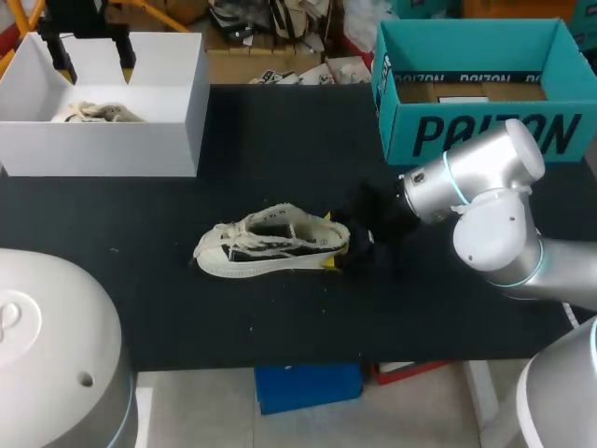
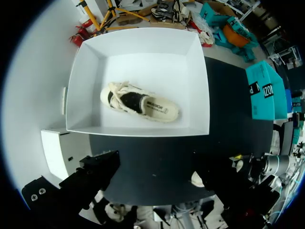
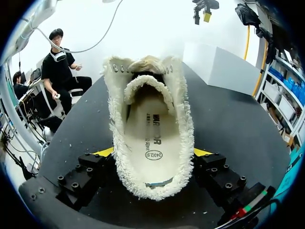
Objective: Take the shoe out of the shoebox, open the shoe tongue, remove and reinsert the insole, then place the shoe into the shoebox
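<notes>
Teal box (image 1: 485,135) on black table (image 1: 280,149), far right.

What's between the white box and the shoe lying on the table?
Only bare black table lies between the white box and the shoe. The head view shows this.

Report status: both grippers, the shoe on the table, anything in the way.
Left gripper open above white cardboard box with second cream shoe. Right gripper fingers shut on heel of cream fabric shoe on black table. Teal cardboard box stands apart.
</notes>
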Controlling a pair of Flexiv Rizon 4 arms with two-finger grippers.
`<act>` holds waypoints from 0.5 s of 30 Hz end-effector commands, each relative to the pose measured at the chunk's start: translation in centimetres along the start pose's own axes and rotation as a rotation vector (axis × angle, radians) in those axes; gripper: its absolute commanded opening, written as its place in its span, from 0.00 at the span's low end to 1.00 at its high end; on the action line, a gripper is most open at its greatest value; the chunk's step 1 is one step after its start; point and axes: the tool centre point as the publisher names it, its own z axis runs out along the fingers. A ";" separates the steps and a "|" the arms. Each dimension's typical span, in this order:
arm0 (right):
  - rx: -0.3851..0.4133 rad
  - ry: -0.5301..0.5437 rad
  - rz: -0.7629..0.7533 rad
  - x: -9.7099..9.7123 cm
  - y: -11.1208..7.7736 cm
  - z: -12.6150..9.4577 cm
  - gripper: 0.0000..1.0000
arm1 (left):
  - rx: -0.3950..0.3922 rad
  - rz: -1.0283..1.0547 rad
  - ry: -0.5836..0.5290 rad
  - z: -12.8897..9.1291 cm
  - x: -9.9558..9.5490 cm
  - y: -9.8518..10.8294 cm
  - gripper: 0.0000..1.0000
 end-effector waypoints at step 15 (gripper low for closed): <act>0.001 0.000 0.001 -0.1 -0.1 0.3 0.00 | -0.023 -0.080 -0.138 -0.9 4.7 3.1 1.00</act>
